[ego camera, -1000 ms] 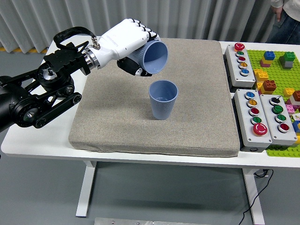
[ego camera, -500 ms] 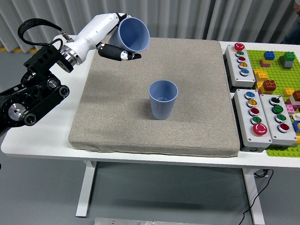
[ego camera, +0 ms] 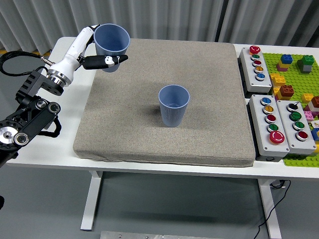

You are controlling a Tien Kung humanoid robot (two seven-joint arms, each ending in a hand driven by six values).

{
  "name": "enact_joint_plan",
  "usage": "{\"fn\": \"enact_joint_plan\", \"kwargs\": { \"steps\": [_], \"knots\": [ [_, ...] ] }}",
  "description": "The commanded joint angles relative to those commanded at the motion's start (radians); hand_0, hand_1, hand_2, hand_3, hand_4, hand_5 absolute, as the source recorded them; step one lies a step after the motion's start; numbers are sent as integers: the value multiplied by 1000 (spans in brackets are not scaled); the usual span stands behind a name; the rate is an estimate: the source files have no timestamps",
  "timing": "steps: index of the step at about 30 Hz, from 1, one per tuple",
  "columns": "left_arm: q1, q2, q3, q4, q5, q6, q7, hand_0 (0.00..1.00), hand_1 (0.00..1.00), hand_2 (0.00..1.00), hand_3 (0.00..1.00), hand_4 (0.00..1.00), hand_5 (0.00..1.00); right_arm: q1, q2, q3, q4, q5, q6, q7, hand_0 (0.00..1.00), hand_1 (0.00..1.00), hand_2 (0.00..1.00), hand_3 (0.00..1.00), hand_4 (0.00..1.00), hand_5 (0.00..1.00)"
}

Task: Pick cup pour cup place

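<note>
A blue ribbed cup (ego camera: 173,105) stands upright in the middle of the grey mat (ego camera: 124,129). My left hand (ego camera: 102,56) is shut on a second blue cup (ego camera: 111,41) and holds it nearly upright, mouth up, over the mat's far left corner. The white hand wraps the cup from the left and behind, with black-tipped fingers across its lower front. The held cup is well to the left of and behind the standing cup. The right arm does not show.
Three grey button boxes (ego camera: 273,124) with coloured buttons lie to the right of the mat. A green baseplate (ego camera: 294,69) with toy bricks lies at the far right.
My left hand has swung the held cup back from tilted over the standing cup to nearly upright, moving it left and away to the mat's far left corner.
</note>
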Motion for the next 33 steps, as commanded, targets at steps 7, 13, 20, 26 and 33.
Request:
{"fn": "enact_joint_plan", "kwargs": {
  "steps": [7, 13, 20, 26, 33],
  "knots": [
    [70, -57, -48, 8, -73, 53, -10, 563, 496, 543, 515, 876, 176, -5, 2, 0, 0, -2, 1, 0, 651, 652, 588, 593, 2, 61],
    [108, -106, -79, 19, -126, 88, -16, 565, 496, 545, 518, 879, 180, -6, 2, 3, -1, -8, 4, 3, 651, 652, 588, 593, 2, 61],
    [141, -131, -87, 35, -30, 148, -44, 567, 497, 543, 519, 879, 183, -2, 1, 4, -2, -9, 4, 5, 651, 652, 588, 594, 2, 63],
    [174, -155, -69, 64, -27, 191, -72, 568, 500, 543, 518, 880, 187, 0, 0, 4, -2, -9, 4, 6, 651, 652, 588, 594, 2, 61],
    [215, -184, -41, 109, -42, 207, -93, 571, 501, 543, 517, 884, 197, 0, 0, 8, -2, -16, 5, 6, 651, 652, 588, 594, 2, 60]
  ]
}}
